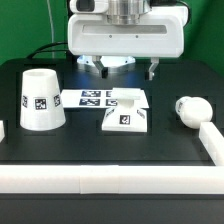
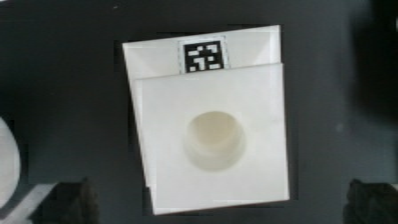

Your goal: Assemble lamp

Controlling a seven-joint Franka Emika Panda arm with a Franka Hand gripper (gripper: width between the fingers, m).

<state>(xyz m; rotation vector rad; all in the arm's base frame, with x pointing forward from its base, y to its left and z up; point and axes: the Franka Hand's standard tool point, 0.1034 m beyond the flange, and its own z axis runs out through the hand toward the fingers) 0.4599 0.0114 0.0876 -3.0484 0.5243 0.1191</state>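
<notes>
The flat stepped square base (image 1: 125, 118) lies on the black table just in front of the marker board (image 1: 98, 97). In the wrist view the base (image 2: 210, 125) fills the middle, with its tag (image 2: 205, 55) and round socket (image 2: 214, 135) showing. The tapered shade (image 1: 40, 98) stands at the exterior view's left. The rounded bulb (image 1: 190, 108) lies at the exterior view's right. My gripper (image 1: 128, 72) hangs above and behind the base, open and empty. Its dark fingers (image 2: 45, 205) stand wide apart on either side of the base's edge.
A long white border rail (image 1: 110, 176) runs along the front of the table and another rail (image 1: 214, 140) along the exterior view's right. A curved white edge (image 2: 7, 160) shows at the side of the wrist view.
</notes>
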